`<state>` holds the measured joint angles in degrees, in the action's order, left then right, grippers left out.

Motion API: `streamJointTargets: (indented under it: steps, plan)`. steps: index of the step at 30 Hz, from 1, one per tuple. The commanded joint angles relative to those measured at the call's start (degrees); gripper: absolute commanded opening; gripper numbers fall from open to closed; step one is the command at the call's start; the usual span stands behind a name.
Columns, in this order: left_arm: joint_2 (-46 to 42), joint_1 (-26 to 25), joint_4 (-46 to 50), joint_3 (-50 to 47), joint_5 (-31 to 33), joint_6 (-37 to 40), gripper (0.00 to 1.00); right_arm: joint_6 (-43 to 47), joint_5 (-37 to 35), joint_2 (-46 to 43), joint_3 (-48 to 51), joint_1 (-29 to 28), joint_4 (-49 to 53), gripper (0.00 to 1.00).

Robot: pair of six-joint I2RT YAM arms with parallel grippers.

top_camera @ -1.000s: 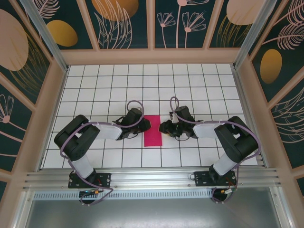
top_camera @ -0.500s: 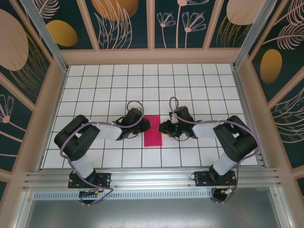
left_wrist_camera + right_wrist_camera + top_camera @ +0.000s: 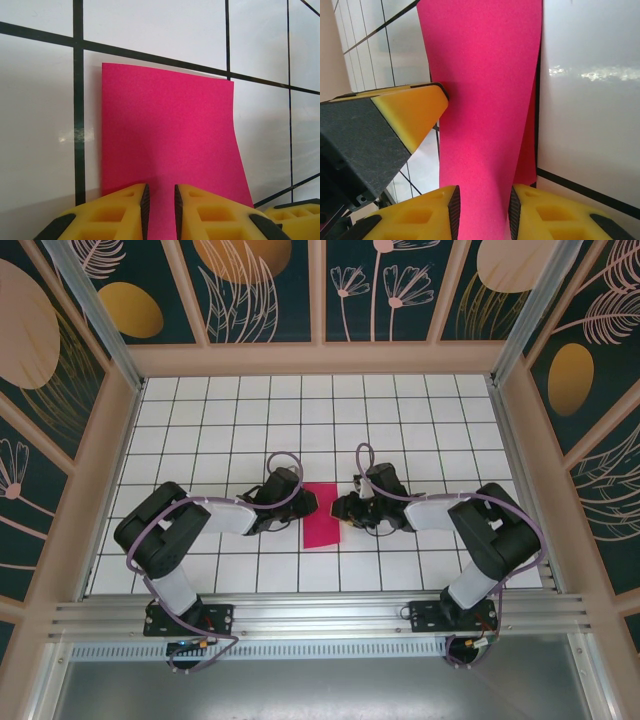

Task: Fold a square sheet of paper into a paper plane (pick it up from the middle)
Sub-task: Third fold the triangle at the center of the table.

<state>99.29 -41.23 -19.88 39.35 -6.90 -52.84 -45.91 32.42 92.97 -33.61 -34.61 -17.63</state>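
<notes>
White-tiled worktop (image 3: 200, 440) with dark grid lines, enclosed by walls (image 3: 260, 290) printed with leaves and flowers. At its centre I see the sheet of paper (image 3: 321, 515), magenta-pink and folded to a narrow upright rectangle, lying between the two arms. The left tool (image 3: 308, 505) sits at the sheet's left edge. In the left wrist view its yellow fingers (image 3: 125, 210) stand a slim gap apart with pink showing in the gap, and I cannot tell whether they pinch the sheet. The right tool (image 3: 341, 508) sits at the sheet's right edge. In the right wrist view its yellow fingers (image 3: 540, 210) are partly spread, pink showing between them. That edge is slightly raised, with a second layer showing beneath it.
</notes>
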Motion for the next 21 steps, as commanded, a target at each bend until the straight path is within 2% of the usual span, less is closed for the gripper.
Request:
streamJointTargets:
  steps: [1,8,10,15,17,19,21]
  plan:
    - [-0.36,0.28,0.72,-0.59,-0.34,0.14,0.23,-0.23,0.25,0.96,-0.89,-0.22,-0.68,0.34]
    - [-4.92,0.33,0.60,-1.79,-0.36,3.75,0.26,1.50,-1.25,2.23,-4.03,0.43,4.28,0.26]
    - [-7.42,0.28,0.49,-2.62,-0.51,4.82,0.31,1.61,-1.09,2.68,-4.44,0.43,4.79,0.17]
    - [-14.27,0.20,0.50,-6.04,-1.00,7.62,0.38,0.82,-0.96,2.69,-4.12,0.42,4.02,0.13]
    - [-16.33,-1.41,2.86,-5.83,-0.19,10.84,0.43,0.47,-0.56,2.73,-4.10,0.43,3.76,0.12]
    - [-18.04,-5.57,7.85,-4.33,4.70,15.85,0.47,0.21,-0.08,2.52,-4.17,0.48,3.56,0.10]
    - [-18.96,-8.72,9.38,-4.20,6.84,18.11,0.52,0.26,-0.09,2.52,-4.53,0.51,4.10,0.10]
